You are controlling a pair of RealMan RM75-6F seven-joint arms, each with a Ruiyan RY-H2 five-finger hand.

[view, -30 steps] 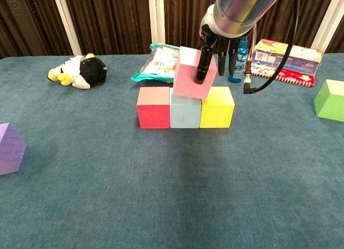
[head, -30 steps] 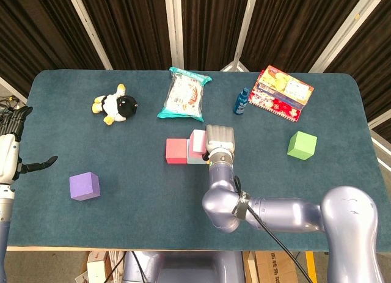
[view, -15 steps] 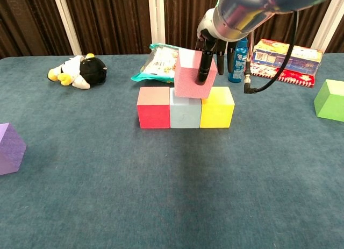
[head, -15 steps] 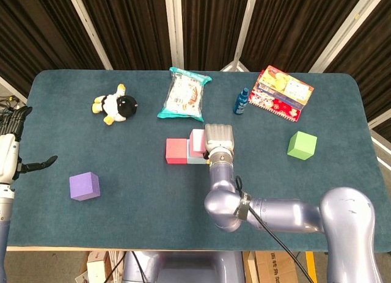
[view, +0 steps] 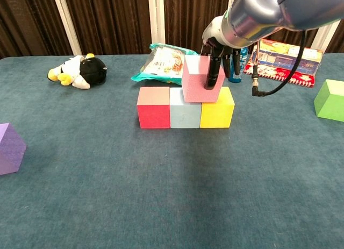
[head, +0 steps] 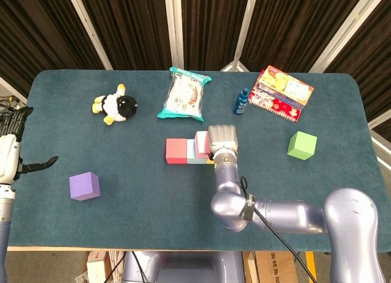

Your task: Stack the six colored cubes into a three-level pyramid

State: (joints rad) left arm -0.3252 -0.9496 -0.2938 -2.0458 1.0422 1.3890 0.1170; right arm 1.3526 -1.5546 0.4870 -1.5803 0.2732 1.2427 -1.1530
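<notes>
A row of three cubes is seen near the middle of the surface (view: 107, 206): a red cube (view: 153, 108), a pale blue cube (view: 185, 110) and a yellow cube (view: 217, 108), set side by side and touching, the row running parallel to the near edge. A pink cube (view: 200, 86) is held by the right hand (view: 219, 55) on top of the row, over the seam between the pale blue and yellow cubes; it is slightly tilted, and the fingers (view: 216, 71) are closed against its front face. A purple cube (head: 84, 186) lies towards the near left corner, and a green cube (head: 302, 145) towards the right edge, both well apart from the row. The left hand (head: 13, 150) is seen off the left edge, holding nothing, fingers spread. No containers holding things are seen; a snack bag (head: 183, 95) lies sealed near the far edge.
</notes>
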